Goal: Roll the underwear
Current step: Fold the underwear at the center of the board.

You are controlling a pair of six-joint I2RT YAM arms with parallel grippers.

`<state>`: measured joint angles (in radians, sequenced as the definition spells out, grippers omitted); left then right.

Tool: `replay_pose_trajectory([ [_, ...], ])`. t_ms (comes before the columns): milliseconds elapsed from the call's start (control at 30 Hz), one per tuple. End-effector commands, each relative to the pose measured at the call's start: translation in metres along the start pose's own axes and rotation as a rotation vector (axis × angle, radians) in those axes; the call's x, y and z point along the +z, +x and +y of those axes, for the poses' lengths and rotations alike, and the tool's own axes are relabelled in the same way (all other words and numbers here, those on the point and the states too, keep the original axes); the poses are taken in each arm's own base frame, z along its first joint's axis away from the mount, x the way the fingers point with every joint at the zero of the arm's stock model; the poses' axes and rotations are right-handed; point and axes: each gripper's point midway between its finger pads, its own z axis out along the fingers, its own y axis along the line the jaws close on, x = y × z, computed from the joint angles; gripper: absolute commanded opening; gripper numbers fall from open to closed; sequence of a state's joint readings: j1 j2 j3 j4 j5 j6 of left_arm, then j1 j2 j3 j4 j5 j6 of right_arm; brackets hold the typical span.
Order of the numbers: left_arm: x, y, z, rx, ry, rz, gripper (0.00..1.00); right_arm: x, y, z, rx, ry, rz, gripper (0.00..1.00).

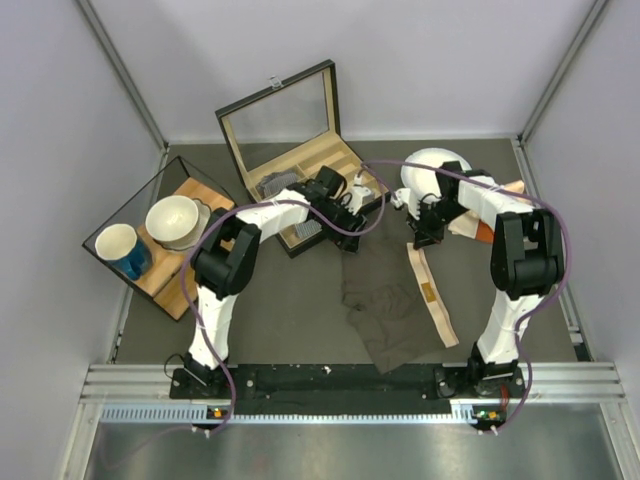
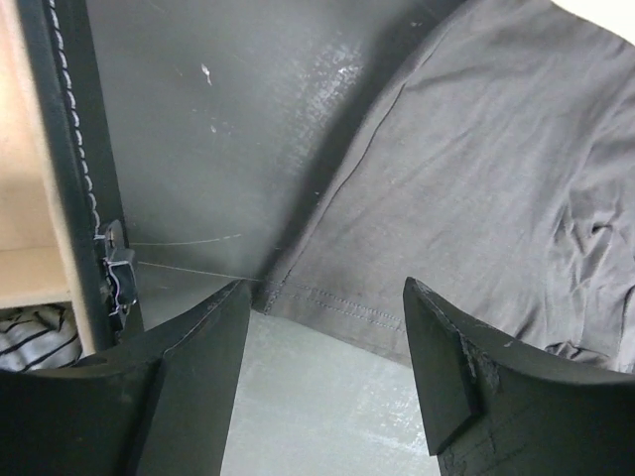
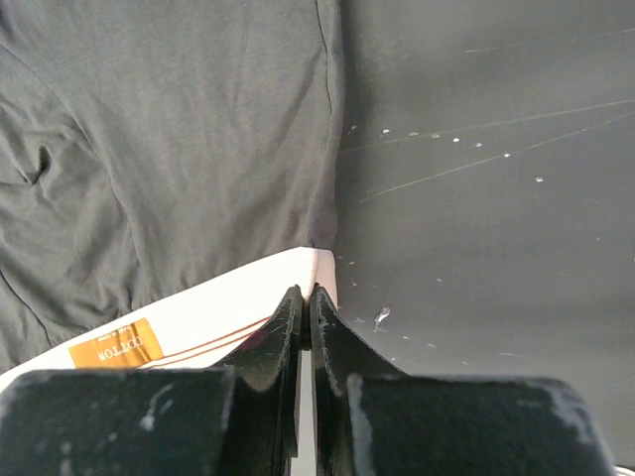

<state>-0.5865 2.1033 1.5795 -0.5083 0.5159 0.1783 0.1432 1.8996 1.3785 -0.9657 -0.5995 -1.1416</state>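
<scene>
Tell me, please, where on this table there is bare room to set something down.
The widest bare patch of dark mat lies between the left arm and the dark grey-brown cloth boxer briefs. A narrower strip lies between their beige waistband and the right arm. It is crowded behind, around the open black wooden box.

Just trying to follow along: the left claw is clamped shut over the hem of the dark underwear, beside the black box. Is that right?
Not quite: the left claw is open, its two fingers spread apart over the hem of the dark underwear, beside the black box. The left wrist view shows it.
</scene>
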Motion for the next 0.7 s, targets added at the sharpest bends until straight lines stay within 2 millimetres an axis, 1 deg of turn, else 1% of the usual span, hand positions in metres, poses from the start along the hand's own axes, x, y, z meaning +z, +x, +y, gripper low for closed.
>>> replay_pose_trajectory([
  [0, 0.004, -0.007, 0.004, 0.019, -0.025, 0.016, 0.67, -0.011, -0.015, 0.003, -0.040, 0.013, -0.040, 0.00],
  [33, 0.005, -0.005, 0.007, 0.023, -0.036, 0.025, 0.66, -0.010, -0.015, 0.002, -0.038, 0.013, -0.040, 0.00],
  [67, 0.008, -0.001, 0.009, 0.020, -0.040, 0.037, 0.63, -0.010, -0.014, 0.003, -0.036, 0.010, -0.039, 0.00],
  [167, 0.011, 0.009, 0.016, 0.014, -0.074, 0.077, 0.59, -0.008, -0.014, 0.003, -0.034, 0.007, -0.038, 0.00],
  [267, 0.015, 0.018, 0.018, -0.001, -0.078, 0.118, 0.44, -0.008, -0.013, 0.003, -0.031, 0.007, -0.036, 0.00],
  [300, 0.016, 0.020, 0.017, -0.007, -0.074, 0.128, 0.32, -0.008, -0.013, 0.003, -0.030, 0.006, -0.036, 0.00],
  [367, 0.015, 0.024, 0.016, -0.019, -0.079, 0.150, 0.24, -0.009, -0.013, 0.003, -0.027, 0.007, -0.037, 0.00],
  [400, 0.014, 0.024, 0.016, -0.019, -0.083, 0.152, 0.18, -0.008, -0.013, 0.003, -0.027, 0.006, -0.037, 0.00],
  [433, 0.011, 0.023, 0.016, -0.024, -0.092, 0.157, 0.01, -0.009, -0.013, 0.003, -0.024, 0.007, -0.037, 0.00],
  [533, 0.000, 0.016, 0.016, -0.045, -0.132, 0.143, 0.00, -0.012, -0.018, 0.003, -0.027, 0.015, -0.048, 0.00],
  [567, -0.009, 0.005, 0.014, -0.040, -0.144, 0.109, 0.00, -0.014, -0.019, 0.003, -0.029, 0.019, -0.053, 0.00],
  [600, -0.015, -0.001, 0.012, -0.049, -0.160, 0.086, 0.00, -0.016, -0.021, 0.003, -0.026, 0.025, -0.058, 0.00],
  [633, -0.018, -0.002, 0.011, -0.048, -0.165, 0.072, 0.00, -0.021, -0.027, 0.004, -0.038, 0.038, -0.071, 0.00],
  [667, -0.033, -0.019, 0.006, -0.026, -0.177, 0.008, 0.00, -0.024, -0.031, 0.005, -0.044, 0.043, -0.085, 0.00],
])
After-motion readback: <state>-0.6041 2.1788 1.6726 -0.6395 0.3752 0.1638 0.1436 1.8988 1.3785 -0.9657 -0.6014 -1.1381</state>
